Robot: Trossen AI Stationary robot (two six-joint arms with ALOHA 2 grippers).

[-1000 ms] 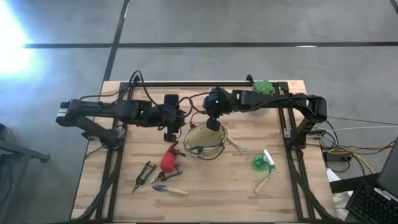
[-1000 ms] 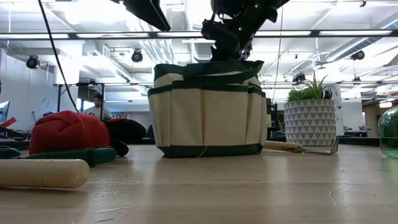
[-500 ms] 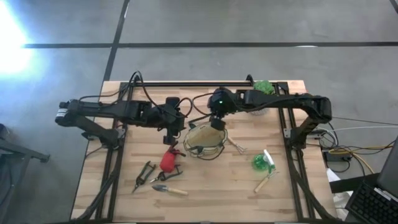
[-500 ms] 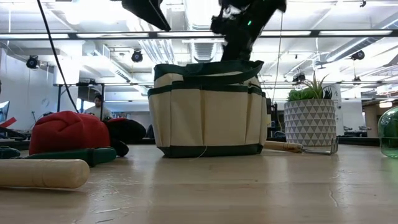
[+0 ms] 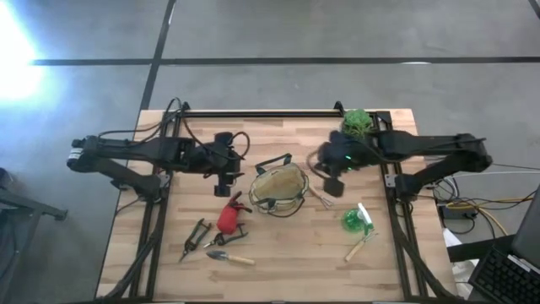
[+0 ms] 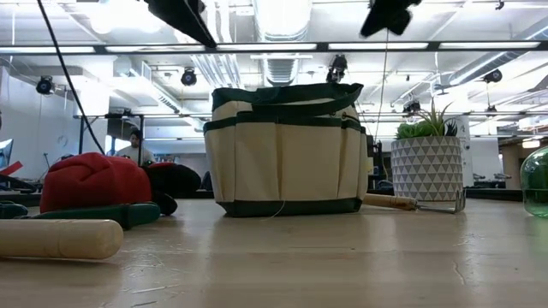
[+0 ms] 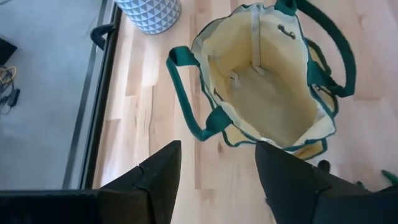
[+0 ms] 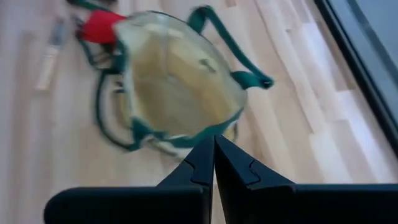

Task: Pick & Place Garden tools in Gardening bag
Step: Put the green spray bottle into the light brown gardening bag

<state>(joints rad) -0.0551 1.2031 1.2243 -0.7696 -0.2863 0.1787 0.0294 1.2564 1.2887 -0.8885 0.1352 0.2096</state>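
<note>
**Kid:** Since a moment ago the right end effector (image 5: 333, 186) has moved away from above the gardening bag (image 5: 279, 187). Now it hangs just beside the bag, near the potted plant (image 5: 355, 120).

**Pal:** From above, what else?

**Kid:** The left end effector (image 5: 224, 180) hangs on the bag's other side. A red-and-black piece (image 5: 229, 218), pruners (image 5: 196, 237) and a trowel (image 5: 229, 257) lie on the worktop (image 5: 287, 262). A green spray bottle (image 5: 355, 221) sits apart.

**Pal:** And from low down?

**Kid:** The bag (image 6: 285, 149) stands upright.

**Pal:** The left wrist?

**Kid:** Its fingers (image 7: 160, 171) are partly open and hold nothing. The bag (image 7: 267, 81) looks empty inside.

**Pal:** The right wrist?

**Kid:** Its fingers (image 8: 202, 162) are pressed together, holding nothing.
</note>
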